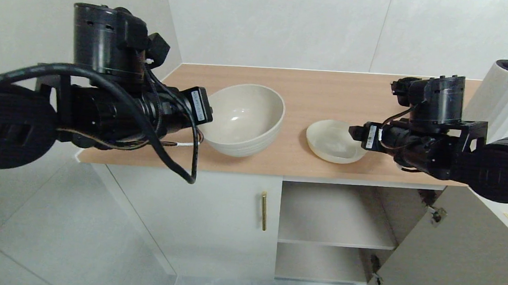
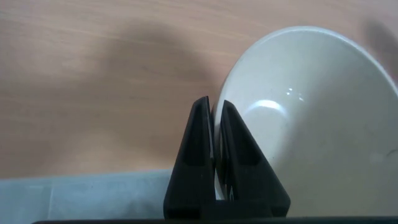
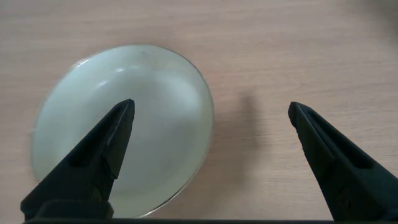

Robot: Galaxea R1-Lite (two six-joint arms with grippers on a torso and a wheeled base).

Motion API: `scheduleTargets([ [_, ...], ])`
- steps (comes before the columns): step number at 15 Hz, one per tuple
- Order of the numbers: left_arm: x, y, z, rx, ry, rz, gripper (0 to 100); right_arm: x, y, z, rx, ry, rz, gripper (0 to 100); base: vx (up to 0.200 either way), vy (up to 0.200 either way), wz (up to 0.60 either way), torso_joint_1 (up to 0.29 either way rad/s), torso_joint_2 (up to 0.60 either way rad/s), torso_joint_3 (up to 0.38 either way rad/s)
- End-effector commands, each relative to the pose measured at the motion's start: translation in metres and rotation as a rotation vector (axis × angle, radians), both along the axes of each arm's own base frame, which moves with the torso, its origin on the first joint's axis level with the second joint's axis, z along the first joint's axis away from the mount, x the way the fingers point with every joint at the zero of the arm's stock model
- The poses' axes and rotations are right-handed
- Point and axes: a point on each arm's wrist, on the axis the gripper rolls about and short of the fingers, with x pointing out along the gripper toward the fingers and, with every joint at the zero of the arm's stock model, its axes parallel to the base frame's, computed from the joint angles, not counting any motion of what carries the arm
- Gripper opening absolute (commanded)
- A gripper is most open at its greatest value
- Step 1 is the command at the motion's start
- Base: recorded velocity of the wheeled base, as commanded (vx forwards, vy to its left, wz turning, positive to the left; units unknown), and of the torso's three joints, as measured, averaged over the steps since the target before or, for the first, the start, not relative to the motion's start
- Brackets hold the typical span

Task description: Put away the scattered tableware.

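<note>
one big bowl [image 1: 244, 119], tilted, pinched in left jaws | wide-open right jaws over small dish [image 1: 332, 141] on counter [image 1: 329, 94]

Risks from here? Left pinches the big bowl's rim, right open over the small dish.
1. The left gripper holds the tilted bowl by a rim pinch; it may swing or slip, and the counter edge is close.
2. The right gripper is open astride the dish rim; the shallow dish might skid rather than be caught.
</note>
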Motion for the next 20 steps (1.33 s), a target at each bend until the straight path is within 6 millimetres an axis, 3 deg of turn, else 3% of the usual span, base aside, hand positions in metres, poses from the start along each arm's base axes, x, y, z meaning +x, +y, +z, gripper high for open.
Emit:
scheduleTargets([
  [1, -0.012, 0.007, 0.011, -0.017, -0.030, -0.001, 0, 0.010, 0.004, -0.015, -0.021, 0.033, -0.013, 100, 0.000, 0.000, 0.00, 0.000, 0.00, 0.000],
  [6, -0.018, 0.005, 0.014, -0.022, -0.038, -0.015, 0, 0.018, 0.004, -0.022, -0.028, 0.047, -0.023, 100, 0.000, 0.000, 0.00, 0.000, 0.00, 0.000],
  [7, -0.018, 0.005, 0.014, -0.022, -0.038, -0.016, 0, 0.018, 0.004, -0.022, -0.029, 0.048, -0.023, 0, 0.000, 0.000, 0.00, 0.000, 0.00, 0.000],
  [11, -0.018, 0.005, 0.013, -0.022, -0.036, -0.018, 0, 0.018, 0.004, -0.022, -0.024, 0.046, -0.018, 0, 0.000, 0.000, 0.00, 0.000, 0.00, 0.000],
  [14, -0.018, 0.004, 0.011, -0.004, -0.033, -0.025, 0, 0.011, 0.001, -0.009, -0.003, 0.019, -0.017, 0, 0.000, 0.000, 0.00, 0.000, 0.00, 0.000],
  [16, -0.019, 0.004, 0.010, -0.001, -0.032, -0.027, 0, -0.009, -0.006, 0.007, 0.031, 0.005, -0.008, 0, 0.000, 0.000, 0.00, 0.000, 0.00, 0.000],
  [20, -0.037, 0.007, 0.007, 0.003, -0.023, -0.048, 0, -0.057, -0.020, 0.027, 0.108, 0.084, 0.177, 0, 0.000, 0.000, 0.00, 0.000, 0.00, 0.000],
])
